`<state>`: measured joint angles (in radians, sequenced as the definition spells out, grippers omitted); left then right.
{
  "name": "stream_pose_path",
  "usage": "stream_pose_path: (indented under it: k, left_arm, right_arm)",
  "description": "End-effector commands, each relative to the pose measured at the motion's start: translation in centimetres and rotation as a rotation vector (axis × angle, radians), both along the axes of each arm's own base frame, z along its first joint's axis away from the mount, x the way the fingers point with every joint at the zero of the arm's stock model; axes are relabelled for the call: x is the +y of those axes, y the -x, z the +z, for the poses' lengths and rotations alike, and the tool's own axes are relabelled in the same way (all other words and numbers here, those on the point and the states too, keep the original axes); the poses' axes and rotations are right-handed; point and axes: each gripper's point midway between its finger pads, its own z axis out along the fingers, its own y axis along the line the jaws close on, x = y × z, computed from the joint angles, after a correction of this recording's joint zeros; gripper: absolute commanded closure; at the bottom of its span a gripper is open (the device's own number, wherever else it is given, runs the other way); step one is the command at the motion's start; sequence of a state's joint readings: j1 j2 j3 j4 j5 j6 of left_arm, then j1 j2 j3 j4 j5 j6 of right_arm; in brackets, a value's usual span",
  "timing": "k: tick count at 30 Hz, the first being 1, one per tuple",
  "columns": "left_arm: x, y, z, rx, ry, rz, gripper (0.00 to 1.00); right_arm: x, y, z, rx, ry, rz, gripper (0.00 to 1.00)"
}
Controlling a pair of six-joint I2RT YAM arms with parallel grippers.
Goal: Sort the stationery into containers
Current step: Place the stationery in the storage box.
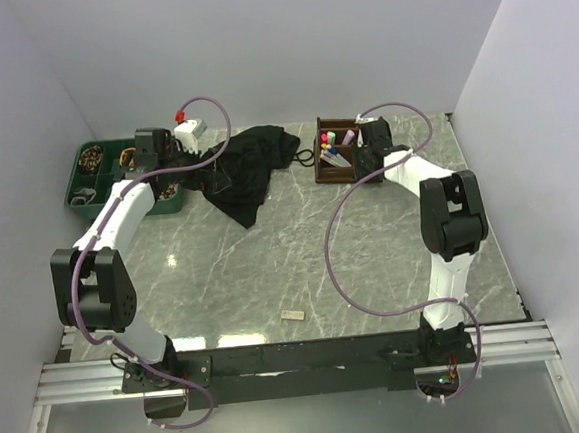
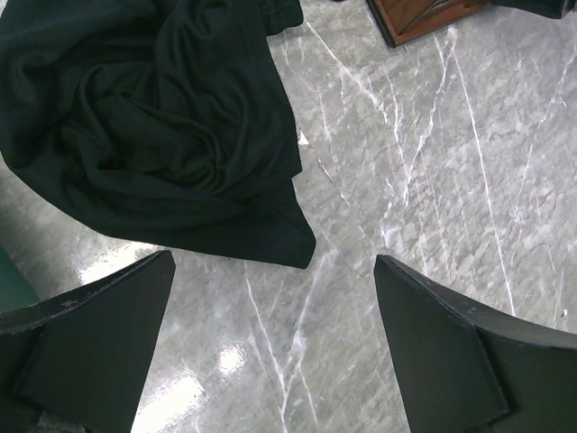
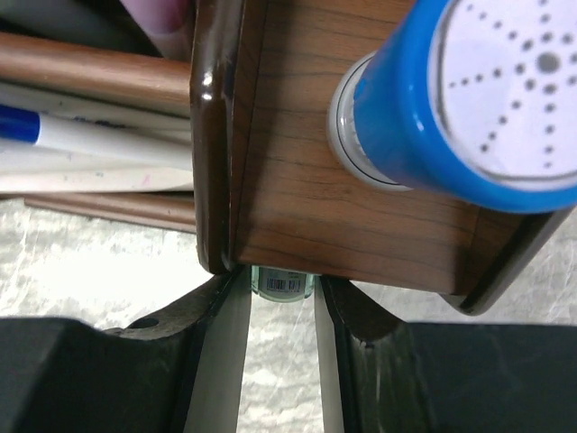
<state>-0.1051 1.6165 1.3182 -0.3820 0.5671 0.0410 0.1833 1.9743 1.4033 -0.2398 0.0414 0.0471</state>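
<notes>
My right gripper [image 3: 280,302] is shut on the round end of a pale green highlighter [image 3: 282,282], which sits right against the wall of the brown wooden organiser [image 3: 343,216]. A blue-capped piece [image 3: 469,99] stands inside it, and pens [image 3: 90,135] lie in the adjoining slot. From above, the organiser [image 1: 323,175] is at the back right with the right gripper [image 1: 363,154] over it. My left gripper [image 2: 272,266] is open over bare marble beside the black cloth [image 2: 153,117]. A small grey eraser [image 1: 293,315] lies near the front edge. The green tray [image 1: 85,203] is at the back left.
The black cloth [image 1: 246,170] is heaped between the two containers, with my left gripper [image 1: 201,178] at its left edge. A white camera mount with a red plug sits on my left arm. Purple cables loop off both arms. White walls enclose the table.
</notes>
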Motion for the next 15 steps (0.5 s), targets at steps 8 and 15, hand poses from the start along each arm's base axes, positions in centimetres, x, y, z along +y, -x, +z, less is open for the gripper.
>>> stream_pose_path:
  k: [8, 15]
  left_arm:
    - [-0.1, -0.27, 1.41, -0.049, -0.007, -0.01, 0.01]
    - [-0.17, -0.08, 1.43, -0.046, 0.0, -0.01, 0.01]
  right_arm:
    - [-0.06, -3.01, 1.74, -0.089, 0.048, -0.013, 0.61]
    - [-0.07, -2.96, 1.84, -0.095, 0.051, -0.014, 0.46]
